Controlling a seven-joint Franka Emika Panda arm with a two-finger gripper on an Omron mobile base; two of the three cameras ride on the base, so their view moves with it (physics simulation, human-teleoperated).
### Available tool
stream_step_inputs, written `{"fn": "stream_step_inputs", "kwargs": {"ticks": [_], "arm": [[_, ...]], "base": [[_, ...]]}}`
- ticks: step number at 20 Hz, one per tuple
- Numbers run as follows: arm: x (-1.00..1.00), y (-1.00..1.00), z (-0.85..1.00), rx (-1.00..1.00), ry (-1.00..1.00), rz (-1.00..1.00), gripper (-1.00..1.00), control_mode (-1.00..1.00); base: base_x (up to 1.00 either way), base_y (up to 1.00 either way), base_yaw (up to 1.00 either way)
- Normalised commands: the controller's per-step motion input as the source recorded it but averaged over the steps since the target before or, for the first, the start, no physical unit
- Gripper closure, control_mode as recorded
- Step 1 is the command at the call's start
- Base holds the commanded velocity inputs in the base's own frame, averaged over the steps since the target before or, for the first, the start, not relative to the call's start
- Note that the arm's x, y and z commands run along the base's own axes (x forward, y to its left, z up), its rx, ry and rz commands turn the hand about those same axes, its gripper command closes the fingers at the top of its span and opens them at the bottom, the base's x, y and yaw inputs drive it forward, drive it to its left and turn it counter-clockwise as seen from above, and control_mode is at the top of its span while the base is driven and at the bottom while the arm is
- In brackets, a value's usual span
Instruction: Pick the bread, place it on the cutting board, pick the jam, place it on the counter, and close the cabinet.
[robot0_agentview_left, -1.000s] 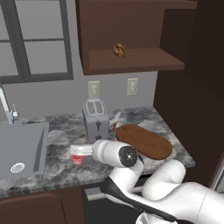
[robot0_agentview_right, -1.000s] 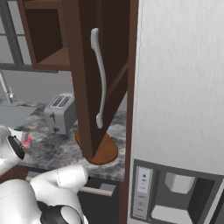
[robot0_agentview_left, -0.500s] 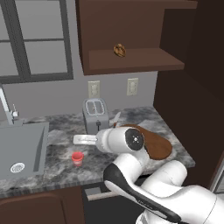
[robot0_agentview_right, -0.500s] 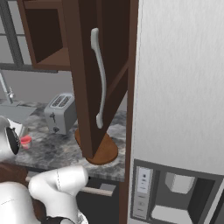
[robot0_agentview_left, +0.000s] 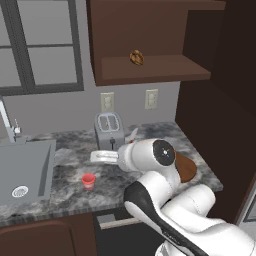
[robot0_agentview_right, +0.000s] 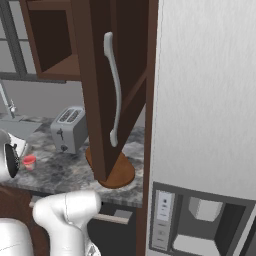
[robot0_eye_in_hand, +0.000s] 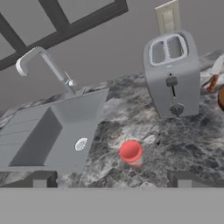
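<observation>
1. Gripper (robot0_eye_in_hand: 112, 181): jaws spread wide, nothing between them; in the hand view its tips rise low above the counter (robot0_eye_in_hand: 183, 144), facing the jam (robot0_eye_in_hand: 131, 153).
2. Jam: stands upright on the counter, between the sink (robot0_eye_in_hand: 52, 131) and the toaster (robot0_eye_in_hand: 172, 74), apart from both; this step appears done.
3. Bread (robot0_agentview_left: 136, 57): rests on the open cabinet (robot0_agentview_left: 150, 40) shelf, well above the counter; not yet picked.
4. Cutting board (robot0_agentview_right: 119, 172): lies flat on the counter right of the toaster, partly hidden by the arm in the left base view; as far as its visible part shows, it carries nothing.
5. Cabinet door (robot0_agentview_right: 107, 90): swung out, handle (robot0_agentview_right: 114, 90) facing the right base view; not yet closed.
6. Judgement: one of three parts complete; remaining are bread to board, then door shut; the arm must rise from counter level to the shelf.
</observation>
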Motion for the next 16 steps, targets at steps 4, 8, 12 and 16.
{"fn": "stream_step_inputs", "kwargs": {"ticks": [4, 8, 12, 16], "arm": [[-0.22, -0.3, 0.0, 0.0, 0.0, 0.0, -1.0, -1.0], [-0.2, -0.34, 0.0, -0.02, 0.0, 0.0, -1.0, -1.0], [-0.16, -0.34, 0.0, -0.07, -0.03, 0.0, -1.0, -1.0], [-0.13, -0.27, 0.0, -0.12, -0.05, -0.03, -1.0, -1.0]], "base": [[0.0, 0.0, 0.0], [0.0, 0.0, 0.0], [0.0, 0.0, 0.0], [0.0, 0.0, 0.0]]}}
